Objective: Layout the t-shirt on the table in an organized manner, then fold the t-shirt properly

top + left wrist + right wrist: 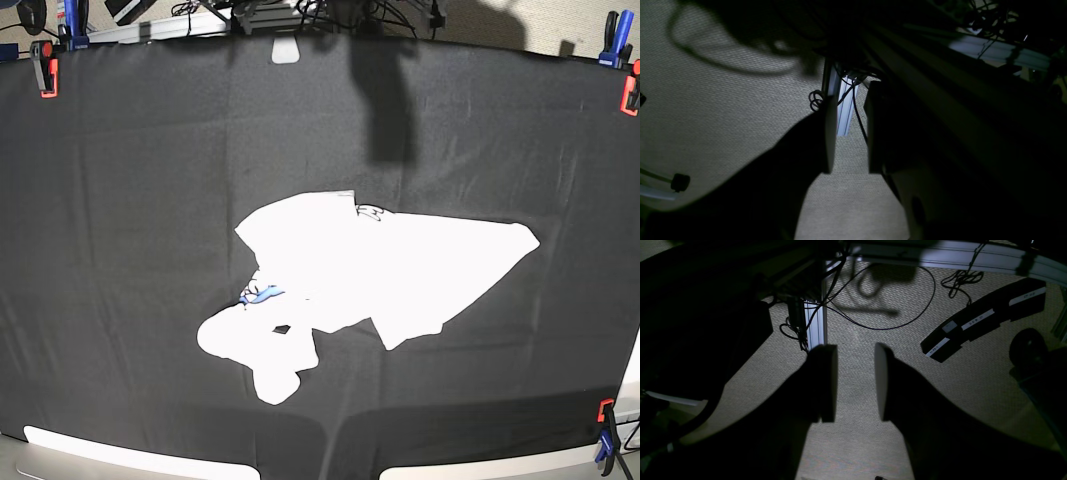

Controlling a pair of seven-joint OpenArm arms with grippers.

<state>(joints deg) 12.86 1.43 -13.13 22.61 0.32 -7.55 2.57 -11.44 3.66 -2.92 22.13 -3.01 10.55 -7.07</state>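
Note:
The white t-shirt lies crumpled and partly spread near the middle of the black cloth table, mostly plain white, with a small bit of blue print showing at its left. Neither gripper shows in the base view. In the left wrist view my left gripper is open and empty, off the table over beige carpet. In the right wrist view my right gripper is open and empty, also over carpet. The shirt shows in neither wrist view.
Red-and-blue clamps hold the table cloth at its corners. An aluminium frame post, loose cables and a black labelled bar lie on the carpet below the grippers. An arm's shadow falls on the table's far side.

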